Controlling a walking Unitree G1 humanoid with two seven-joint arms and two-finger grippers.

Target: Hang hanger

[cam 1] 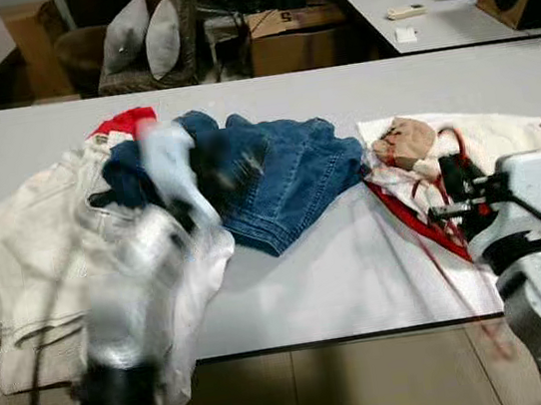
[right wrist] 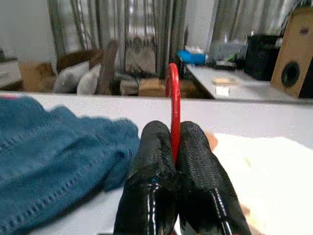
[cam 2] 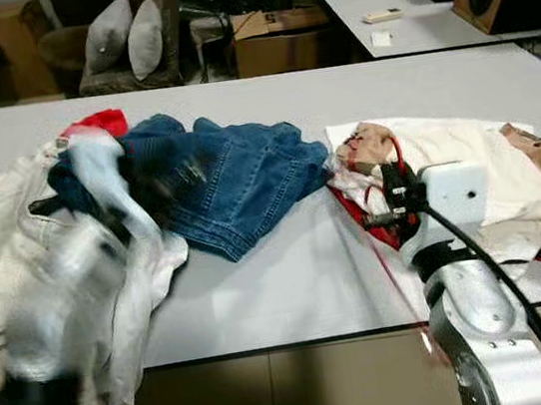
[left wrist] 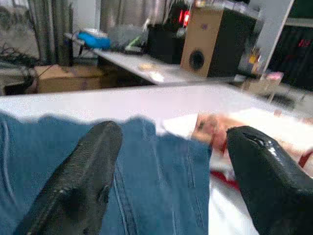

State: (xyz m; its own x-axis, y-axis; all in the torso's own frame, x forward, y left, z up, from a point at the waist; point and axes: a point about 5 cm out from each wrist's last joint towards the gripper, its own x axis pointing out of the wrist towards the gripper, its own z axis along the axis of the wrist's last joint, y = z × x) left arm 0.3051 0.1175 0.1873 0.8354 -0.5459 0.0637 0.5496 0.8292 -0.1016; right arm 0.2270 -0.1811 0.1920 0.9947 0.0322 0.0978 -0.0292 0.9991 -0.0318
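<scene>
The thin red hanger (right wrist: 172, 105) stands upright, hook topmost, pinched in the right claw (right wrist: 175, 147).

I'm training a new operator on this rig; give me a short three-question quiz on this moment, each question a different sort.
1. True or false: the right gripper is shut on the red hanger.
2. Multiple choice: what lies under the open left gripper? A) a towel B) the jeans C) a cardboard box
3. Fill in: the hanger's hook curves up above the right gripper's ____.

Key: 1 true. 2 B. 3 fingers.
</scene>
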